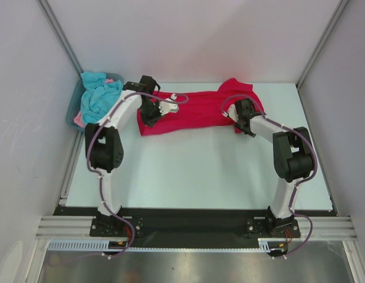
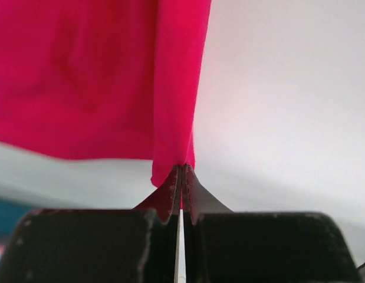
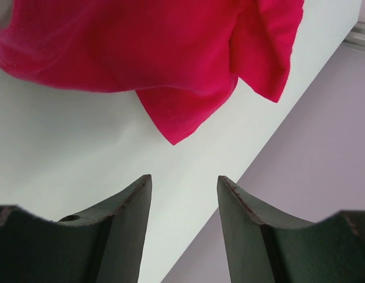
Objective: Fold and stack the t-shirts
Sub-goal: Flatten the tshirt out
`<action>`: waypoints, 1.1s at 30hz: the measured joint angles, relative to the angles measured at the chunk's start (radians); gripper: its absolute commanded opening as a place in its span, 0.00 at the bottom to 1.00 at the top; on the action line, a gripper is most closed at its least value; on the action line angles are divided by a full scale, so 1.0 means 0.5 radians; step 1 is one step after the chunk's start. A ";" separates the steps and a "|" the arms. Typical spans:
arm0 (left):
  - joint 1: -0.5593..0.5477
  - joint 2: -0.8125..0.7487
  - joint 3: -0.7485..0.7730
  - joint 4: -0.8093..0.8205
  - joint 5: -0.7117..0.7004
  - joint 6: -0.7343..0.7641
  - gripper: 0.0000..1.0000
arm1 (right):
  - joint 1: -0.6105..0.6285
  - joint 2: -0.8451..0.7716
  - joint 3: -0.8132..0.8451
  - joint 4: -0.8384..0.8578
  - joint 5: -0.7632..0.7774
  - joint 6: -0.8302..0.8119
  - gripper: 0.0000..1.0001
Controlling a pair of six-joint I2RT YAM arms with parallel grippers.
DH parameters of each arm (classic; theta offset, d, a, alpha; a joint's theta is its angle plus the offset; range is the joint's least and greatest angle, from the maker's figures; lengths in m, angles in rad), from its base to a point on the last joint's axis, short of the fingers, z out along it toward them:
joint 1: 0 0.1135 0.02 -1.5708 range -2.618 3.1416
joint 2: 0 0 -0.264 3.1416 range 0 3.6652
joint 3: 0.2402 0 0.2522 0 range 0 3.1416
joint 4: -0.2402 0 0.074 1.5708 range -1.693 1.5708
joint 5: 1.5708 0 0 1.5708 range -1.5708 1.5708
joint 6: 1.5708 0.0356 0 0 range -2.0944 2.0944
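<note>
Looking down from above, the red t-shirt lies stretched in a long band across the far part of the surface, between the two arms. The left claw sits at its left end and the right claw by its right end. A turquoise t-shirt and a pink t-shirt are heaped in the grey-blue tub at the far left. As I judge it, only one end is gripped, so a pull by the left arm would drag and bunch the whole shirt instead of spreading it. A wide swing leftward could also knock the tub. No writing is readable here.

From the left wrist, the left claw is clenched on a thin pinch of the red cloth's edge, and the rest of the shirt spreads away beyond the tips. The hold looks slight. A sharp tug could let the edge slip out, or it may have caught one layer only, which would leave the fold crooked. No label or print shows.

From the right wrist, the right claw stands released and holds nothing. It is over bare surface, with a pointed corner of the shirt just beyond the tips and not touching them. Closing where it is would catch only air, and a descent off line could scrape the surface or push the corner away. No brand, tag or lettering is visible.
</note>
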 measured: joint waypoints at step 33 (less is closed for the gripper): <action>0.014 -0.390 -0.252 -0.194 -0.134 0.134 0.00 | -0.098 0.045 -0.323 0.361 -0.083 -0.414 0.57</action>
